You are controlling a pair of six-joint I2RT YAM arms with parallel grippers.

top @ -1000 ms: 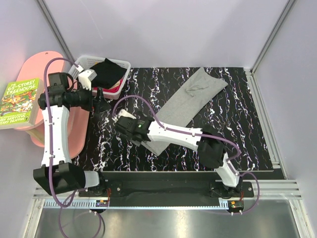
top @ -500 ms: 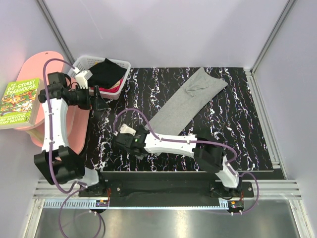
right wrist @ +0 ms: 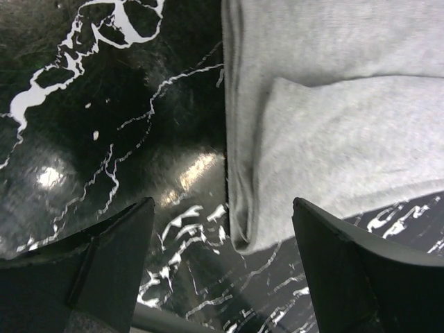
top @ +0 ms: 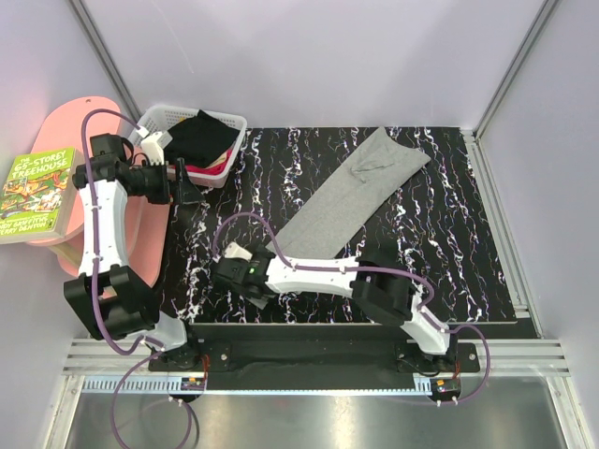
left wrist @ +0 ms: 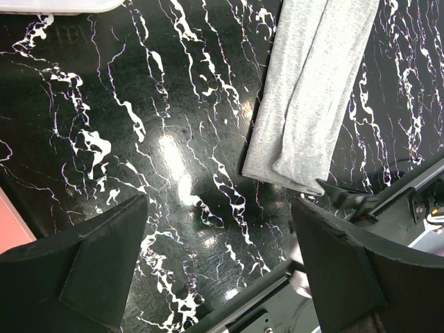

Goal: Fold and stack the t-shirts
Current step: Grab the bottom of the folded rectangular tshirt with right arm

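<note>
The light grey t-shirt [top: 360, 192] lies folded into a long narrow strip, running diagonally from the back right toward the front middle of the black marbled table. The black t-shirt [top: 199, 137] lies bunched in the white basket. My right gripper [top: 245, 276] is open and empty, low over the table at the strip's near end. In the right wrist view the shirt's corner [right wrist: 333, 111] lies between my open jaws [right wrist: 223, 201]. My left gripper [top: 187, 184] is open and empty, high beside the basket. In its view [left wrist: 220, 201] the grey strip [left wrist: 312, 90] shows at the upper right.
The white lattice basket [top: 154, 120] stands at the table's back left corner, with something pink-red under the black cloth. A pink stand [top: 65, 140] with a book [top: 33, 195] sits left of the table. The metal rail [top: 356, 329] runs along the near edge.
My right gripper has drawn back toward the near edge and slightly left, off the strip's end. My left gripper has barely moved beside the basket. The grey strip has not moved.
</note>
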